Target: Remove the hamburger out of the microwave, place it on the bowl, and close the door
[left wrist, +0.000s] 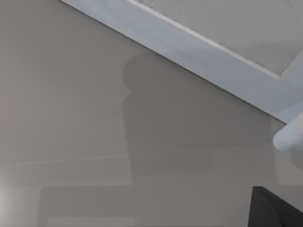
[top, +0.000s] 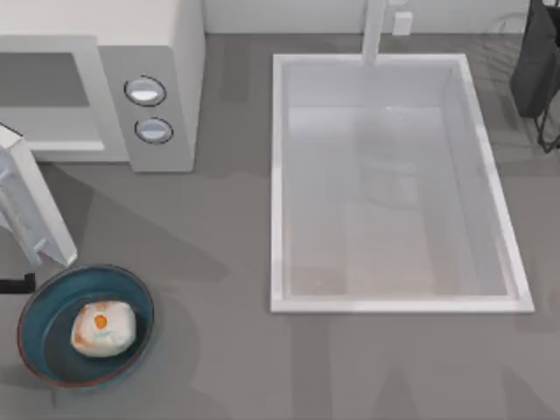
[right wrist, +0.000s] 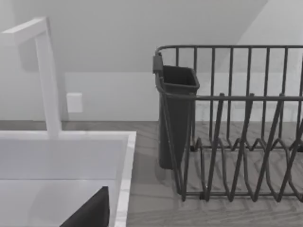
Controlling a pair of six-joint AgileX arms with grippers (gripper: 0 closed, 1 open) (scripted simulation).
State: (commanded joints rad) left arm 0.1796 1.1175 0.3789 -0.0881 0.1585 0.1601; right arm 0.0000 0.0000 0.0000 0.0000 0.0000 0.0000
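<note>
A broad grey surface point(left wrist: 71, 118) is seen across most of the frame, crossed by a soft darker shadow point(left wrist: 156, 123) near the centre. A pale blue-white band point(left wrist: 189, 52) is run diagonally from 11 o'clock toward 3 o'clock, with a speckled light panel point(left wrist: 236, 23) beyond it. A dark wedge point(left wrist: 272, 210) is seen at 5 o'clock, and a rounded white tip point(left wrist: 289, 135) at 3 o'clock.

White sink point(top: 280, 175) sits in the grey counter point(top: 227, 350), right half of top view. White faucet point(top: 374, 31) rises at the sink's far edge, small white wall plate point(top: 402, 23) just beside it. Dark wire rack point(right wrist: 246, 142) stands right of the sink, apart from it, dark cup point(right wrist: 176, 118) hung on its sink-side end.
</note>
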